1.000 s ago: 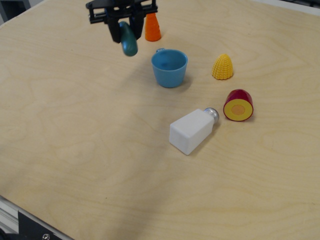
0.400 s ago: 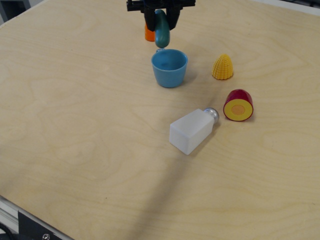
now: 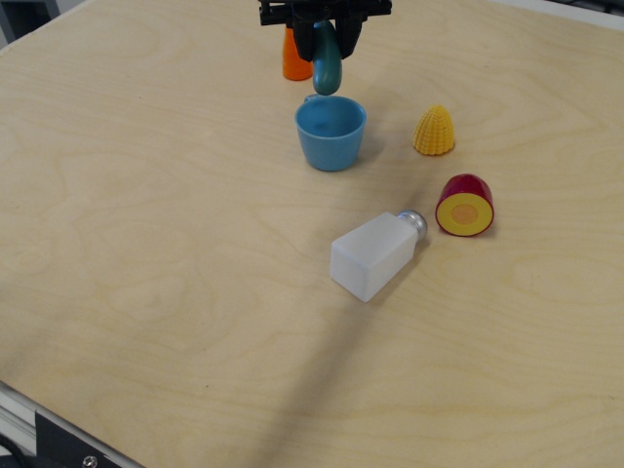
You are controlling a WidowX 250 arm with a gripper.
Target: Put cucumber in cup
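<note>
Carry step near complete: gripper (image 3: 327, 39) clamped on cucumber (image 3: 328, 68), hanging upright above cup (image 3: 331, 134) rear rim; next, centre over the opening and release.

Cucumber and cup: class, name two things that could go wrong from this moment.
1. The cucumber hangs upright from the gripper, its tip near the cup's far rim. Released here, it might clip the rim and bounce onto the table.
2. The cup looks light; a hit on its rim may tip it.
3. The carrot stands just beside the gripper and could be knocked.
</note>
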